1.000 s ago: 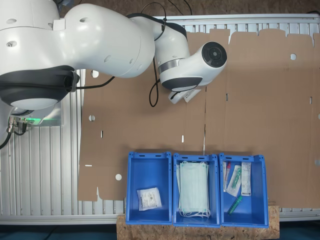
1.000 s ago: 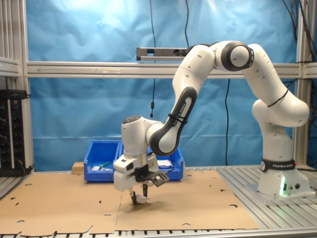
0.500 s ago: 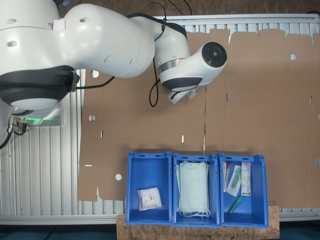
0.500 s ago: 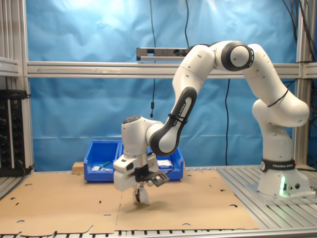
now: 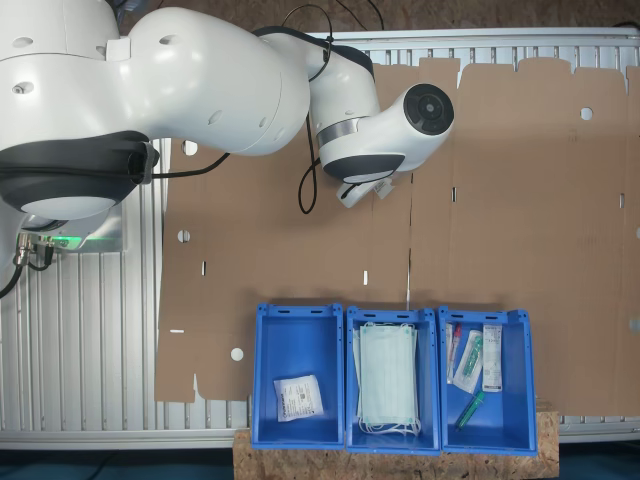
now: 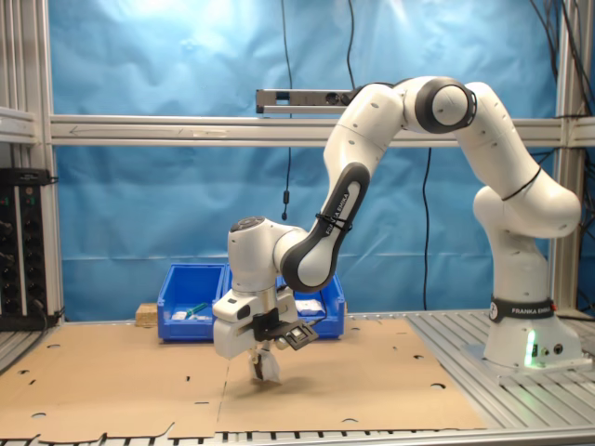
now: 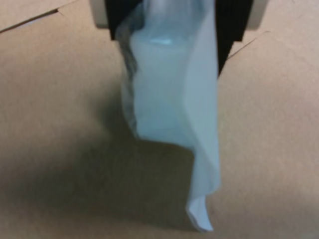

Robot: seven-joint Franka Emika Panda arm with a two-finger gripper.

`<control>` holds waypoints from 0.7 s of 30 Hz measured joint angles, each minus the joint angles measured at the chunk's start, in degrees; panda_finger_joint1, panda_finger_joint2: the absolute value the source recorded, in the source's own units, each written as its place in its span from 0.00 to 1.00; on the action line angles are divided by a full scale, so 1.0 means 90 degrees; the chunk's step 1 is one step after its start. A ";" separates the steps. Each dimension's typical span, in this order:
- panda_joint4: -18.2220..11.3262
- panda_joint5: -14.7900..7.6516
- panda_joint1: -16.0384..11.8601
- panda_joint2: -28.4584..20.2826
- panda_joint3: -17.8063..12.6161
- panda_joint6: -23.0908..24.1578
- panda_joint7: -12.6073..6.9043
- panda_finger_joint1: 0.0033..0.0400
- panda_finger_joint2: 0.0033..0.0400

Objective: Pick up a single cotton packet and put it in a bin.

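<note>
My gripper is pinching a small flat white cotton packet, which hangs from my two dark fingers just above the brown cardboard sheet. In the first exterior view, the three blue rectangular plastic bins sit in a row well apart from me, and one holds a similar white pouch.

A white cotton packet hangs crumpled above the cardboard, while the blue bin holds another flat packet at its 6 o'clock end.
</note>
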 joint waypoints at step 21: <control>-0.0067 0.0000 -0.0001 -0.0295 0.0016 -0.0054 0.0000 0.05 0.05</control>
